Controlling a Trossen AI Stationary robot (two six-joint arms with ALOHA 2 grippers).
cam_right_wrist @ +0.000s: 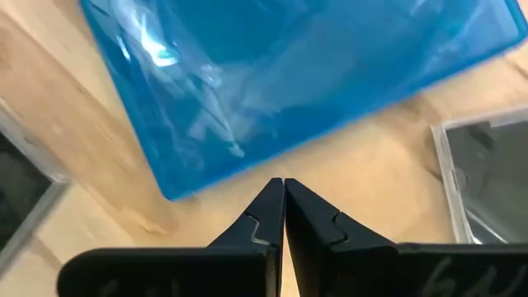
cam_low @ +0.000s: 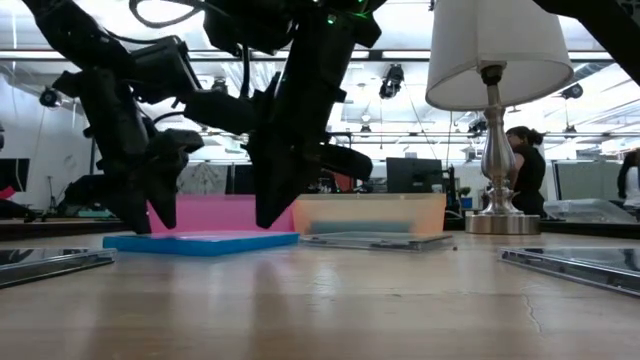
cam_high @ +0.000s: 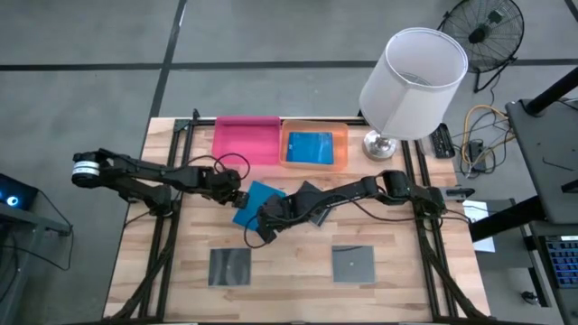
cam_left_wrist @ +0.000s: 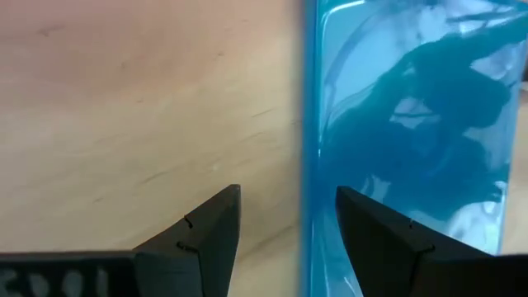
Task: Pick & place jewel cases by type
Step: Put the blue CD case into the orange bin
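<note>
jewel cases are only partly sorted, as far as i can judge: 1 blue case (cam_high: 311, 146) already lies in the orange tray (cam_high: 341, 149), while the pink tray (cam_high: 246, 140) beside it looks bare. 2 dark cases sit flat near the front of the worktop (cam_high: 298, 280), 1 to the left (cam_high: 229, 265) and 1 to the right (cam_high: 353, 264), and another dark case (cam_high: 310, 204) lies mid-worktop, partly under the right arm. the blue case in play (cam_high: 255, 203) rests flat in the middle, between the 2 hands. the left hand (cam_left_wrist: 285, 216) is down at its edge with its fingers parted, 1 on the bare wood side and 1 over the blue plastic, straddling the rim but not yet squeezing it. the right hand (cam_right_wrist: 285, 202) is clenched tight on nothing, its tip just beside the case's near corner, perhaps steadying it. i count 5 cases, so most of the sorting is left.
</note>
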